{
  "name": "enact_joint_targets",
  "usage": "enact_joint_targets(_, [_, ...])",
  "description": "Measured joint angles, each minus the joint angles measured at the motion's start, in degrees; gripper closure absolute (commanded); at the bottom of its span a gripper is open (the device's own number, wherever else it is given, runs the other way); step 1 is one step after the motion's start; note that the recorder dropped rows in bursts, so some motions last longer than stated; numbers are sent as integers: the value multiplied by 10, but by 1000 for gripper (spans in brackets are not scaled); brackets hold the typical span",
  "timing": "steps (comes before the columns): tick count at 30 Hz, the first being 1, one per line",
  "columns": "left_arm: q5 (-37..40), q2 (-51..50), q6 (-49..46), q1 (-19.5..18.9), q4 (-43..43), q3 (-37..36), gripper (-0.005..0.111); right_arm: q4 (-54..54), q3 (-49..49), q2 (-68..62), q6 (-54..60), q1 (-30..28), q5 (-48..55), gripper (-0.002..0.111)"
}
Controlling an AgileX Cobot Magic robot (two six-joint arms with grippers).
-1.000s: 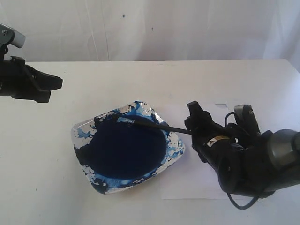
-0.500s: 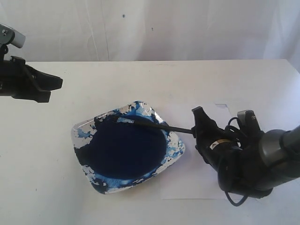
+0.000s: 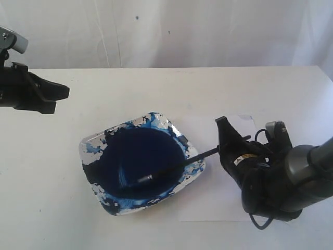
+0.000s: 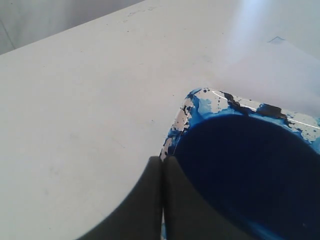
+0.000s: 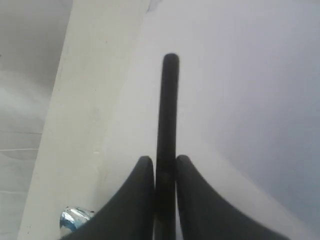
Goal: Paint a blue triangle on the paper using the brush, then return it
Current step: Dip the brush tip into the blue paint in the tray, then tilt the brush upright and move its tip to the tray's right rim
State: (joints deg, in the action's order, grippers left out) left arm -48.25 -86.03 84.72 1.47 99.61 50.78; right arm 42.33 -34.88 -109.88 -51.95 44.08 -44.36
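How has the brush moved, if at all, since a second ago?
Yes. The brush swung from lying along the dish's far rim toward the near rim, its tip now in the paint, pivoting at the right pincer.

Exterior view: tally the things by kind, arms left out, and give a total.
Paint dish: 1
Brush: 1
Paper: 1
Total: 3
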Motion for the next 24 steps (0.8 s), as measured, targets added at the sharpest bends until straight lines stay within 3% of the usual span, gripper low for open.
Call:
enact_joint_targets(9, [0, 0, 0, 0, 0, 0, 107, 1, 0, -3, 0, 0, -73, 107])
enact_joint_targets(24, [0, 0, 0, 0, 0, 0, 107, 1, 0, -3, 0, 0, -234, 107])
